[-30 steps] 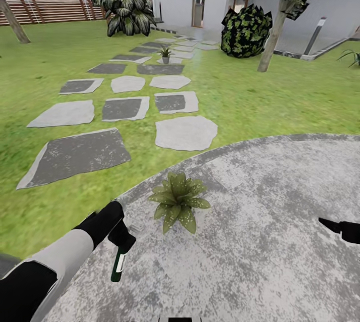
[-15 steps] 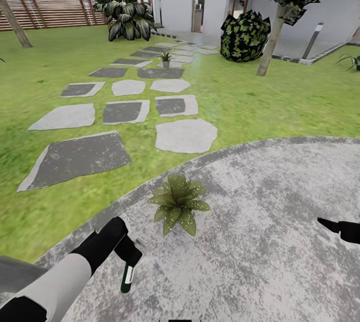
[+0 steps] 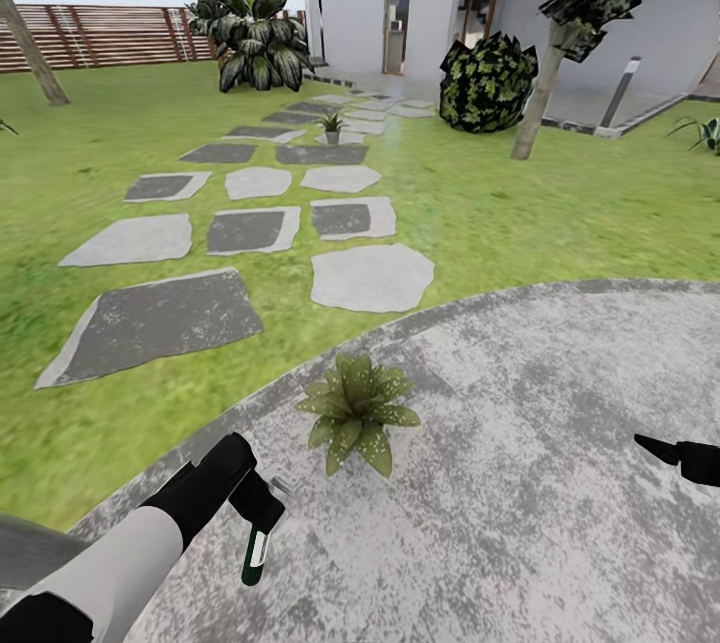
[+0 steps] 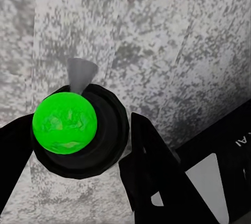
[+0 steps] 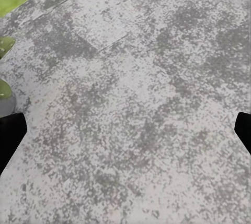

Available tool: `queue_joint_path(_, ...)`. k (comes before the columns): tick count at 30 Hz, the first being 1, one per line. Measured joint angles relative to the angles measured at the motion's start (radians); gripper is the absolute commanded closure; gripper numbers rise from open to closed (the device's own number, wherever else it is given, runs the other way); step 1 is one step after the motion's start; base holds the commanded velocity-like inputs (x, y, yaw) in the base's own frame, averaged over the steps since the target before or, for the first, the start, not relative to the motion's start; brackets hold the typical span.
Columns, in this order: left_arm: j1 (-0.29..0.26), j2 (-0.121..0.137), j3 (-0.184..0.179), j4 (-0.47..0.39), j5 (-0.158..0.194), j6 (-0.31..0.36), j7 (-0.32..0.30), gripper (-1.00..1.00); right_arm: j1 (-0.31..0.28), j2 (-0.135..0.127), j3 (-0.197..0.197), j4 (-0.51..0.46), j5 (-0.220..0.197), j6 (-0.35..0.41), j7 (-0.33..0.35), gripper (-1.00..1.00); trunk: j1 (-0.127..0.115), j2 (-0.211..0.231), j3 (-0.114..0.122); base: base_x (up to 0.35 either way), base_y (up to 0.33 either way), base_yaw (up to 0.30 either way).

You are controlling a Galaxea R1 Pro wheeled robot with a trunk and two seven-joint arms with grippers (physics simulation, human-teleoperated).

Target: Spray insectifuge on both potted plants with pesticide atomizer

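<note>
One potted plant (image 3: 356, 407) stands on the patio (image 3: 520, 443) near its edge; stepping stones (image 3: 370, 275) lead beyond it to another potted plant (image 3: 331, 127).

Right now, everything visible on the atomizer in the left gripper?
The slim dark green-black spray bottle with a white label hangs bottom-down, slightly tilted, from the left gripper, above the grey speckled patio, touching nothing else. The wrist view looks at its round dark top with a bright green centre, fingers on either side. Its small grey nozzle is visible.
</note>
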State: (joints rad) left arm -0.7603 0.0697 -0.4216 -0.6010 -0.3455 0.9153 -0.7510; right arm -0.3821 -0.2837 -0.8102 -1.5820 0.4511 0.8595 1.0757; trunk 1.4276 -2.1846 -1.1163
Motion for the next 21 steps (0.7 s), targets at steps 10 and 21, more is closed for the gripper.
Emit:
queue_joint_path(10,0.000,0.000,0.001,0.000,0.000,-0.001,0.000,1.00,0.000,0.000,-0.003,-0.002,0.000,0.000,0.000,-1.00,0.000,0.000,0.001,0.000,0.000,0.000)
queue_joint_path(21,0.000,0.005,0.038,-0.045,0.001,-0.036,-0.002,1.00,0.001,0.004,0.003,-0.002,0.000,-0.002,0.001,-1.00,0.000,0.000,0.002,0.000,0.000,0.000)
